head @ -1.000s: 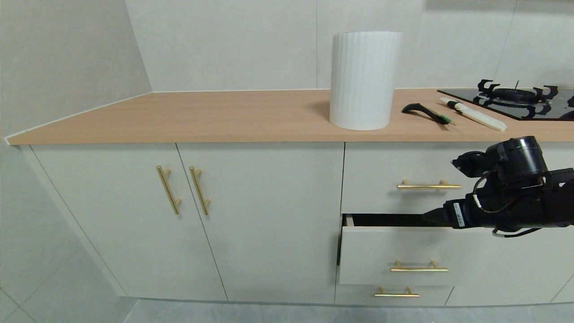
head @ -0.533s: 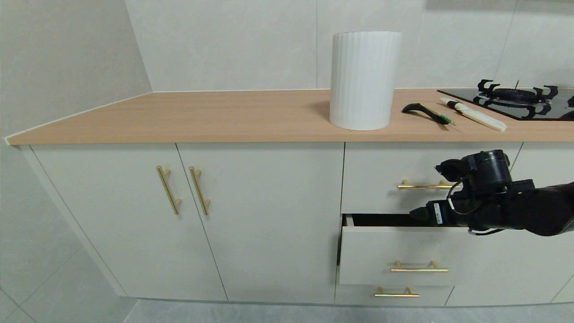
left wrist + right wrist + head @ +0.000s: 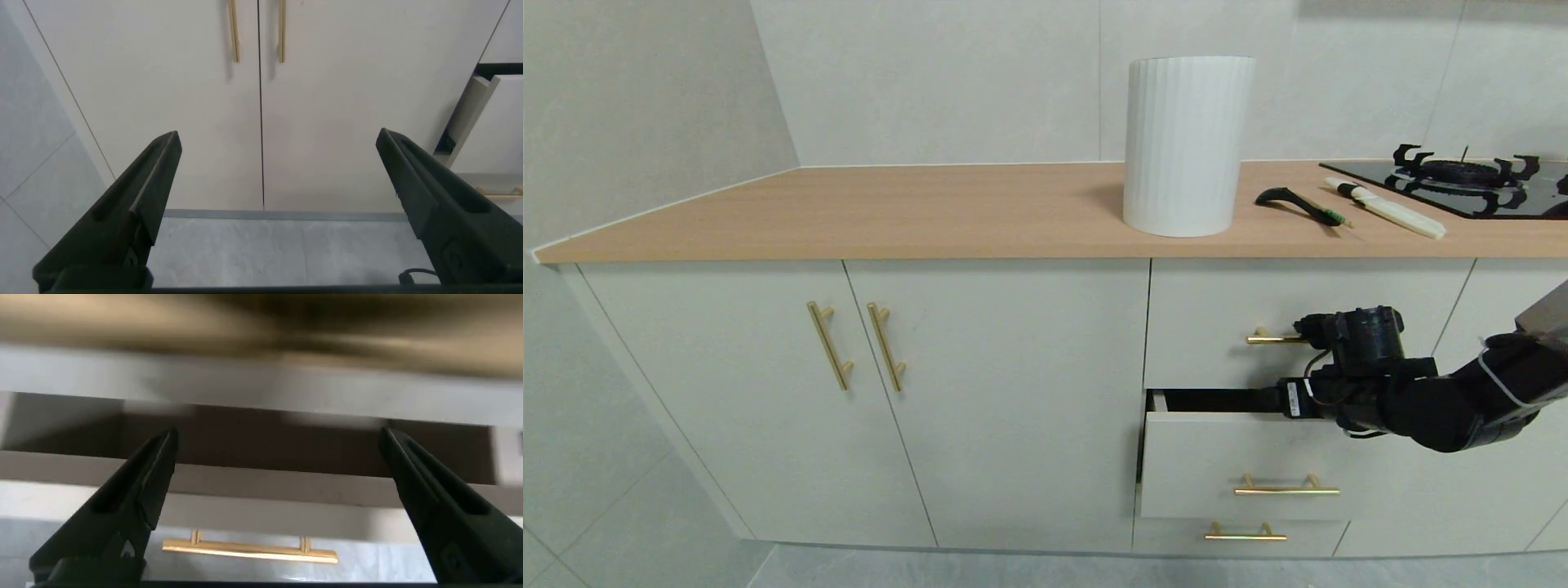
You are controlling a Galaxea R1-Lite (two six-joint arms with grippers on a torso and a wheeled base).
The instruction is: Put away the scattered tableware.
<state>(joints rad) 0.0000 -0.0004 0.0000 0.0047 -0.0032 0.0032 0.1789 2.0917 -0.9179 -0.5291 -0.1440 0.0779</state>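
Observation:
Two utensils lie on the wooden counter at the right: a black-handled tool (image 3: 1297, 204) and a white knife (image 3: 1385, 210). Below them the middle drawer (image 3: 1241, 457) stands pulled out a little, showing a dark gap along its top. My right gripper (image 3: 1276, 397) is level with that gap, pointing into it; in the right wrist view my right gripper (image 3: 278, 441) is open and empty, facing the drawer opening above the gold handle (image 3: 249, 551). My left gripper (image 3: 278, 139) is open and empty, low in front of the double cabinet doors (image 3: 261, 98).
A tall white ribbed container (image 3: 1186, 147) stands on the counter (image 3: 890, 208) left of the utensils. A black gas hob (image 3: 1462, 175) sits at the far right. Gold handles mark the upper drawer (image 3: 1274, 336) and the bottom drawer (image 3: 1245, 536).
My right arm has moved down and to the left, bringing its gripper further left along the open drawer gap. The utensils have not moved.

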